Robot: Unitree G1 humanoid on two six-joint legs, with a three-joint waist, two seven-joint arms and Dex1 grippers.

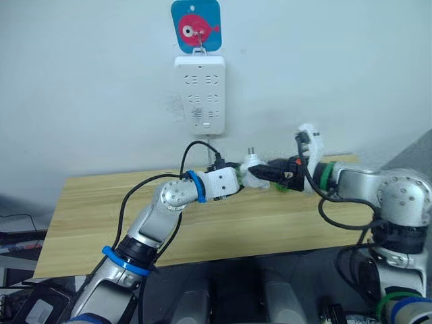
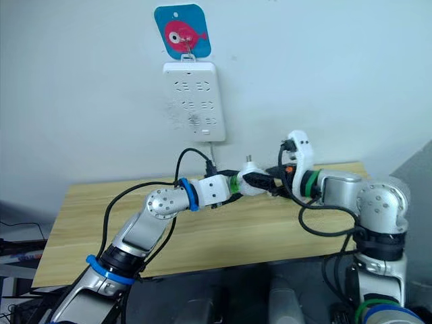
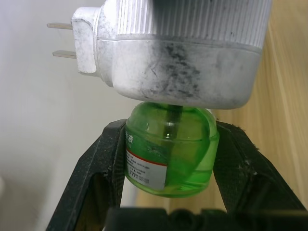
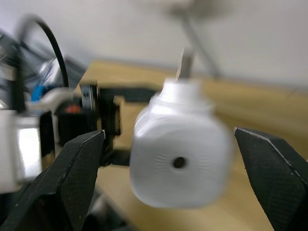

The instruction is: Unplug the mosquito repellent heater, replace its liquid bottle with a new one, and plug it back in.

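The mosquito repellent heater (image 1: 253, 166) is a small white round unit held in the air above the table, its two plug prongs pointing up. A green liquid bottle (image 3: 168, 154) hangs from its underside. My left gripper (image 3: 171, 127) is shut on that bottle, one black finger (image 3: 103, 168) pressed to each side. From the other side, my right gripper (image 4: 169, 134) is open, its fingers (image 4: 82, 159) spread on either side of the heater's (image 4: 178, 163) holed face with a gap on the left. Both grippers meet at the heater (image 2: 251, 181).
A tall white multi-socket strip (image 1: 200, 94) hangs on the wall under a blue fish tag (image 1: 196, 25), above and to the left of the heater. The wooden table (image 1: 101, 216) runs below both arms. A small green spot (image 1: 279, 187) shows under my right gripper.
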